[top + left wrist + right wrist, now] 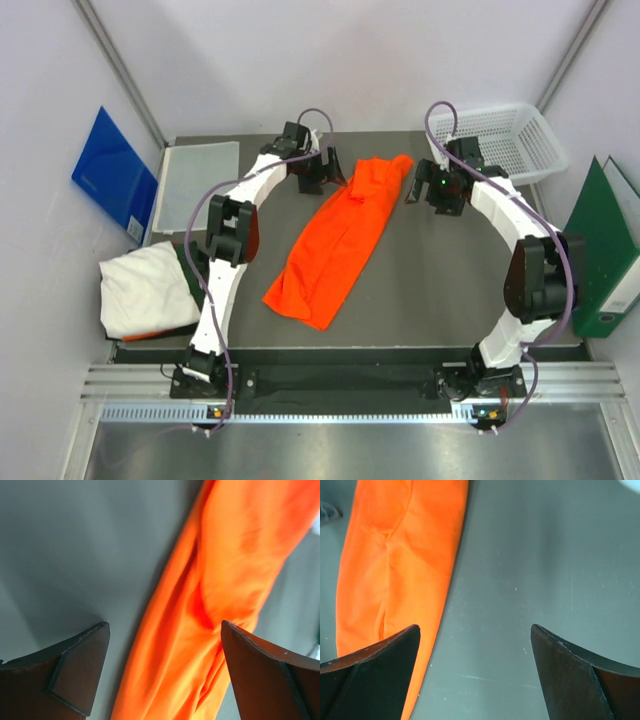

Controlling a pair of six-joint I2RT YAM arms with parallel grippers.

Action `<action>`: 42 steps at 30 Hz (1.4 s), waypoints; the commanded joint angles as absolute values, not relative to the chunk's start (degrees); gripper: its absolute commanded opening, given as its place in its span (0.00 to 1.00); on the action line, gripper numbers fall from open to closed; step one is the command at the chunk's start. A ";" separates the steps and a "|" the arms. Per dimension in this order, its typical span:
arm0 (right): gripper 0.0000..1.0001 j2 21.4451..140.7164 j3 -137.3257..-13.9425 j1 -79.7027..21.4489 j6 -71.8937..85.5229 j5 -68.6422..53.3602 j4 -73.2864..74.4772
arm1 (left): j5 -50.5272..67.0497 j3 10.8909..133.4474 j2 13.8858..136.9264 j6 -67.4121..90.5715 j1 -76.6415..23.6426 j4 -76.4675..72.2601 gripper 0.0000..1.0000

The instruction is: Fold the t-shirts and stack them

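At least three t-shirts are on the dark table [440, 280]. An orange t-shirt [340, 245] lies near the middle, gathered into a long narrow band. It runs on a diagonal from the far centre down toward the near left, with its far end slightly wider and creased. The white t-shirt [145, 290] sits well apart from it, folded flat on top of a stack at the near left edge of the table. It lies just beside the lower part of the left arm and partly overhangs the table's left side.

At the far end of the orange band, the left gripper [318, 175] is just to the left of the cloth. Its fingers are spread wide, and in the wrist view the orange fabric runs below the gap between them. They grip nothing, and whether they touch the cloth I cannot tell. The right gripper [425, 190] is just to the right of the same far end. Its fingers are also spread wide and hold nothing. Its wrist view shows mostly bare table between them, with the shirt's edge by one finger.

Further out, a white mesh basket [545, 150] stands at the far right corner. A clear plastic sheet [200, 185] lies at the far left. A blue folder [115, 170] leans against the left wall, and a green binder [605, 250] stands at the right.
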State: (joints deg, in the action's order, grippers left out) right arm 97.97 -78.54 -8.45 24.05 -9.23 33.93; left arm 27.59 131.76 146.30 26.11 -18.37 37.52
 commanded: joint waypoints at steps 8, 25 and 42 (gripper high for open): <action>0.91 92.11 -75.23 -8.26 24.79 -7.65 32.08 | 35.07 137.63 156.35 34.36 -21.97 26.20 0.45; 0.91 91.40 -70.93 -8.70 25.40 -10.11 30.68 | 29.97 132.45 149.42 39.03 -8.45 20.12 0.00; 1.00 95.01 -75.06 -15.99 23.11 -14.67 31.11 | 22.77 108.46 123.52 29.36 -4.57 24.95 0.99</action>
State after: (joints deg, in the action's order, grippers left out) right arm 95.11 -71.83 -12.53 24.38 -11.62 32.60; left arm 27.22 112.68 133.32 35.40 -3.03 21.26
